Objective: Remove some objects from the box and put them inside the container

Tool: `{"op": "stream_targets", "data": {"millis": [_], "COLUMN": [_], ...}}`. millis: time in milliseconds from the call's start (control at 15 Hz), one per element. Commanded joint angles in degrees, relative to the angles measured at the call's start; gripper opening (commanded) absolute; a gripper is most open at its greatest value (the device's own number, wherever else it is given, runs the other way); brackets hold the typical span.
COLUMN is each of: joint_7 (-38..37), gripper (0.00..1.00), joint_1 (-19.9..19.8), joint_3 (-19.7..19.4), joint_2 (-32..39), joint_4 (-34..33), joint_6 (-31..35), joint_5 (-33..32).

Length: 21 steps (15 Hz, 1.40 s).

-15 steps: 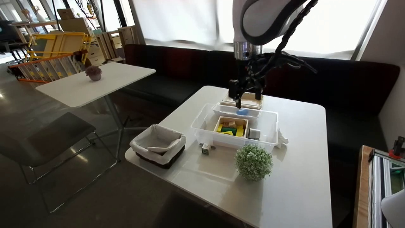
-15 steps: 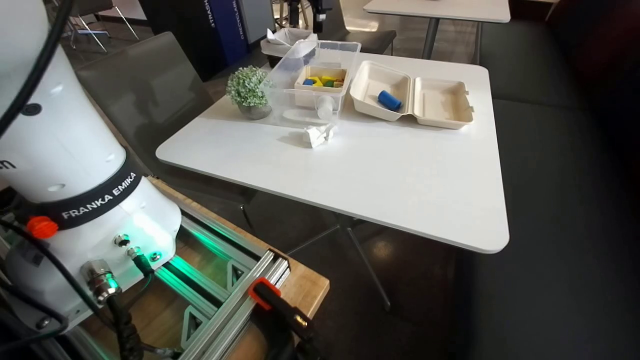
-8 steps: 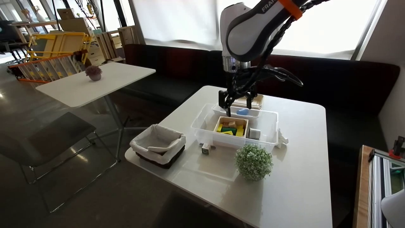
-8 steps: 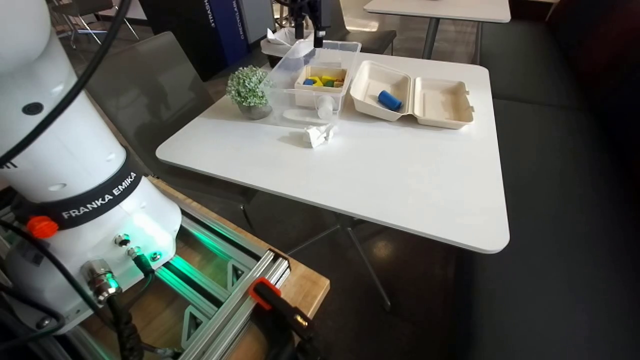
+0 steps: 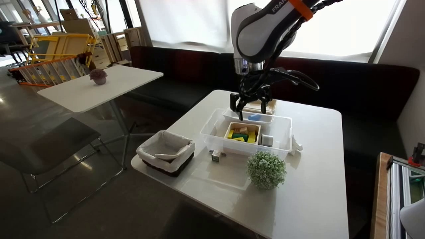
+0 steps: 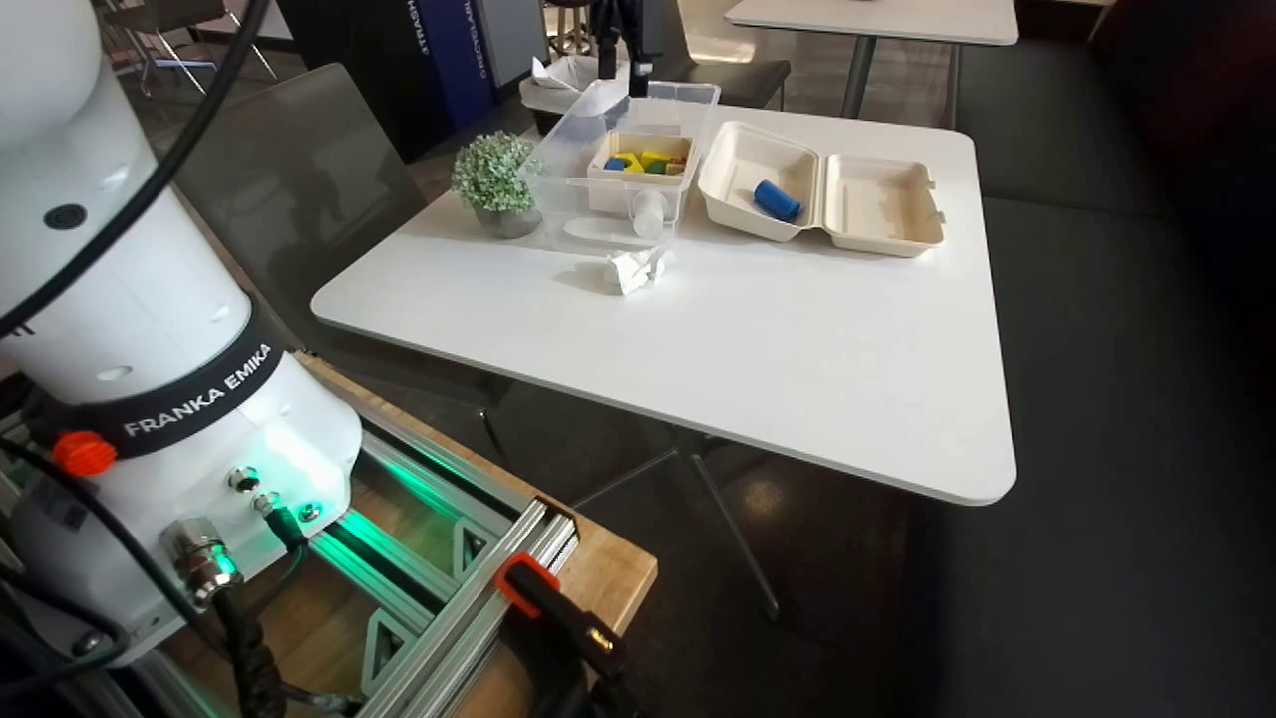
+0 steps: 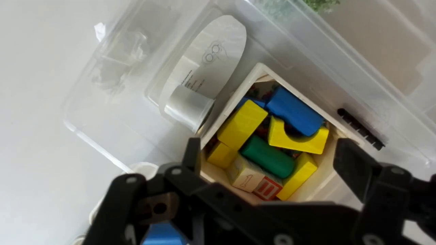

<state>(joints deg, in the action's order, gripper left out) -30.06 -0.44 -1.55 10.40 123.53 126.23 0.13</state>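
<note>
Several wooden blocks fill a small wooden box [image 7: 235,98]: a green cylinder [image 7: 267,156], a yellow arch block [image 7: 281,134], a yellow brick [image 7: 242,124] and a yellow piece [image 7: 298,175], with a blue cylinder and printed cubes among them. My gripper [image 7: 267,144] stands open above this box, nothing between its fingers. In an exterior view the gripper [image 5: 252,114] hangs over the far part of the clear bin. A beige clamshell container [image 6: 882,204] lies open beside the bin, holding a blue cylinder [image 6: 777,200].
The clear bin [image 5: 212,132] surrounds the wooden box with its raised walls. Inside it a silvery cup [image 7: 189,105] lies beside the box. Around the bin are a leafy plant [image 5: 266,170], a lined basket [image 5: 146,156], crumpled paper [image 6: 633,269] and a small cube [image 5: 216,155].
The arm has come down and across, bringing the gripper lower over the bin; over the last half second it has only turned slightly. Blocks, bin and container have stayed put.
</note>
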Motion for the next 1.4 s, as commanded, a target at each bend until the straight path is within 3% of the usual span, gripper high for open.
{"op": "stream_targets", "data": {"millis": [0,533,733,1067,1333], "joint_7": [-8.19,-34.58,-43.88,-46.48,-45.01], "gripper": [1.00,1.00,1.00,1.00,1.00], "joint_1": [0.68,3.96,5.58,5.95,5.54], "joint_3": [-1.71,-3.32,-5.13,-6.88,-6.71], "joint_2": [4.32,12.27,14.45,17.03,19.24], "joint_4": [-4.45,-9.58,-10.29,-11.16,-12.46], "joint_6": [-5.03,-2.38,0.58,4.07,4.17], "joint_5": [1.44,0.67,-3.18,-9.26,-9.53]}}
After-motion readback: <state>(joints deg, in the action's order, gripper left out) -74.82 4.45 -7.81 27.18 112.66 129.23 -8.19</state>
